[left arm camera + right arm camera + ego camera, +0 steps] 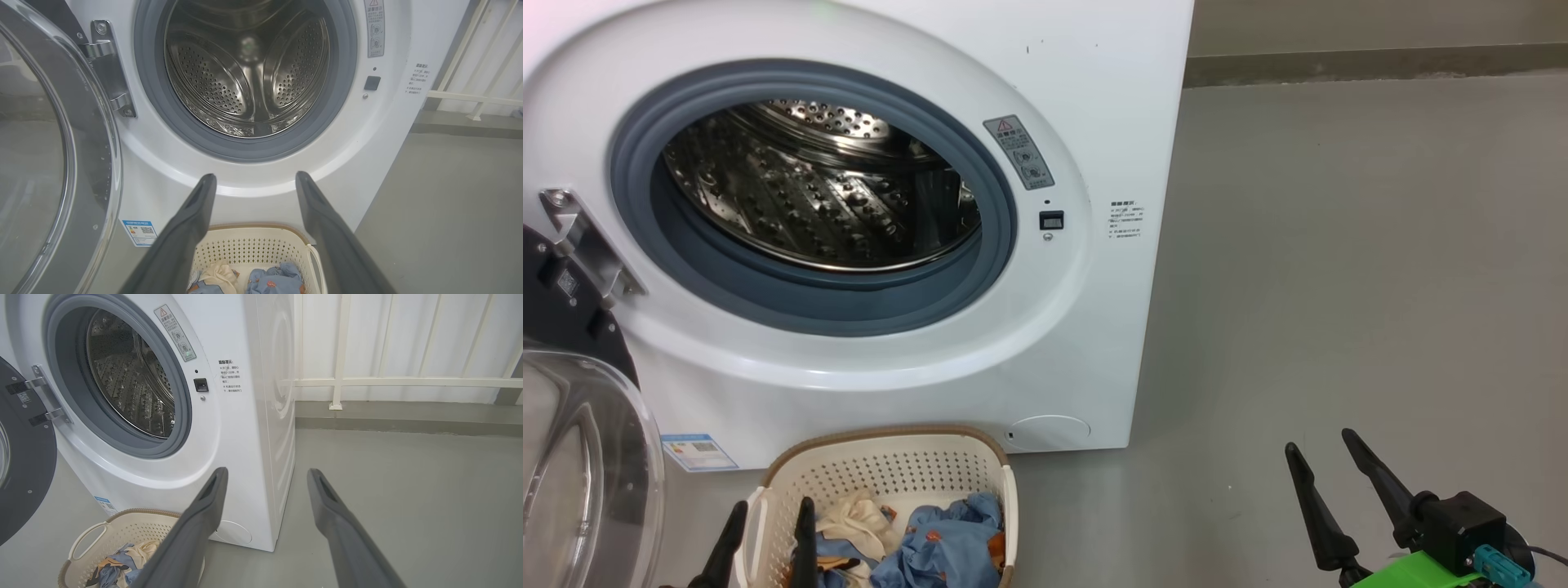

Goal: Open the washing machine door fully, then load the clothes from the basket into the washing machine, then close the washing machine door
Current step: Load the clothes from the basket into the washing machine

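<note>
Head view: washing machine (1094, 98) stands on grey floor (1339, 286) w/ its steel drum (825, 188) in plain sight and a grey-blue gasket (833, 298) round the opening. Its washing machine door (580, 425) is swung wide open to the robot's left on a metal hinge (584, 241), clear dome low at the pic's left edge. On the floor just in front of the machine, below the opening, sits the basket (890, 469). A blue label sticker (698, 452) is on the machine's lower front, just left of it. Inside lie the clothes (939, 547): light blue w/ orange prints, a cream piece, bits of orange-brown.

At lower left, left gripper (774, 502) has jaws spread wide, empty. One finger shows outside the basket's left side, the other over the clothes; can't tell if either touches. Left wrist view: those fingers point at the machine's front under the opening, basket below them.

At lower right, right gripper (1319, 441) is over the floor, well apart from basket & machine, jaws likewise wide, empty. Right wrist view: white railing (367, 381) beyond the machine's side.
</note>
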Robot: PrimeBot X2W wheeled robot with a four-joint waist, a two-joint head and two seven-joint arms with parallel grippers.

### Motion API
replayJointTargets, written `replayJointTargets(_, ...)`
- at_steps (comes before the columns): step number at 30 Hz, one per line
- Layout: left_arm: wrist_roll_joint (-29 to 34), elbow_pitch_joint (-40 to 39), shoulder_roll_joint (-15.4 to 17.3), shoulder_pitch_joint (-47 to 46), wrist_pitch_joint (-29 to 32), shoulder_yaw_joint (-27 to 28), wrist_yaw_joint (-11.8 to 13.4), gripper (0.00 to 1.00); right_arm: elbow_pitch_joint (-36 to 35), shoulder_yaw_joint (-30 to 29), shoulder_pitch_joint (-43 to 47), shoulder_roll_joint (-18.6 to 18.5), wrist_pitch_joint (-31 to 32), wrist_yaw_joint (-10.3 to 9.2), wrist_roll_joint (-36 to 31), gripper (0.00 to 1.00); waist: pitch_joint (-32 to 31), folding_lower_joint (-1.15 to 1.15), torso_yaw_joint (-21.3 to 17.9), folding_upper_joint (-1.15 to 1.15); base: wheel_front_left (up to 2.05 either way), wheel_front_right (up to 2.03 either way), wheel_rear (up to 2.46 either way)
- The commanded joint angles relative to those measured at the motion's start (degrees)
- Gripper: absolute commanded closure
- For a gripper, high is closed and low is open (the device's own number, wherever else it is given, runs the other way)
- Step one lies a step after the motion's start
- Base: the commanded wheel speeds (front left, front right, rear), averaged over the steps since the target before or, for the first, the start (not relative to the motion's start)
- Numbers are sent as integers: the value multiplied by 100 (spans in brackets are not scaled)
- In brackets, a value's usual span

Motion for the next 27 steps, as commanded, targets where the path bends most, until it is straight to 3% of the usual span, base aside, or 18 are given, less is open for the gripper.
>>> replayJointTargets(1,-9,-133,30,-129,-37,156,-6,0,-115,117,-56,-45,-69,36,27,0,4,0,5,0,0,0,0)
replayJointTargets(27,-91,-180,30,-150,-37,41,10,0,-71,115,-104,-41,-69,36,21,0,64,0,28,0,0,0,0)
